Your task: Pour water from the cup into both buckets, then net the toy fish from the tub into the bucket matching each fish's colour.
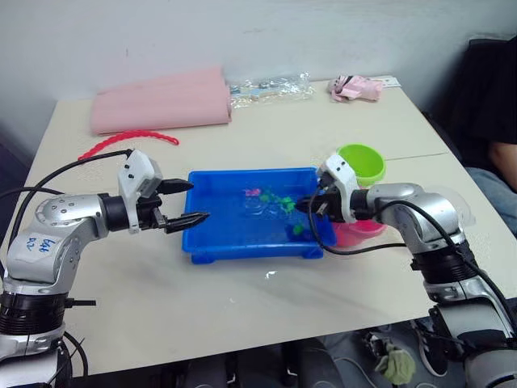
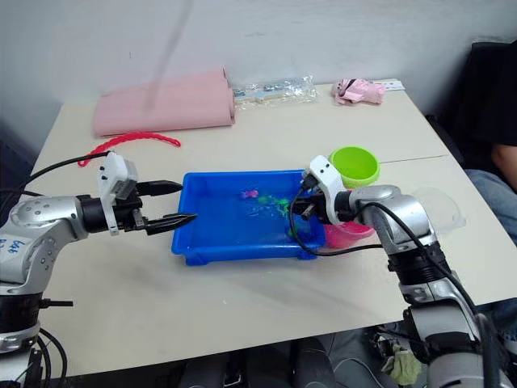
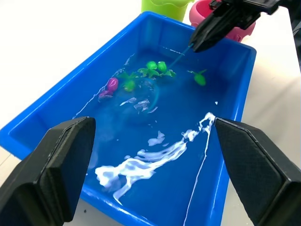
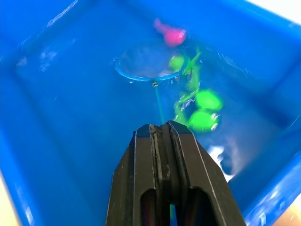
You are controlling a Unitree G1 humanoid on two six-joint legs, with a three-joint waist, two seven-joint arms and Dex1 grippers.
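right gripper (image 4: pixel 162 129) clenched on the net (image 4: pixel 143 66) handle, ring dipped ahead of its tips beside the pink fish (image 4: pixel 173 36) to scoop | left gripper (image 1: pixel 187 202) released, empty, at the tub (image 1: pixel 202 242) end, likely steadying | pink bucket (image 3: pixel 200 12) behind right arm

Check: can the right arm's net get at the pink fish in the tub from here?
Probably yes. The right gripper holds the net in the tub, ring beside the pink fish, open water between.

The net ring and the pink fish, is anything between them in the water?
No. In the right wrist view, just bare water in the tub separates the net from the pink fish.
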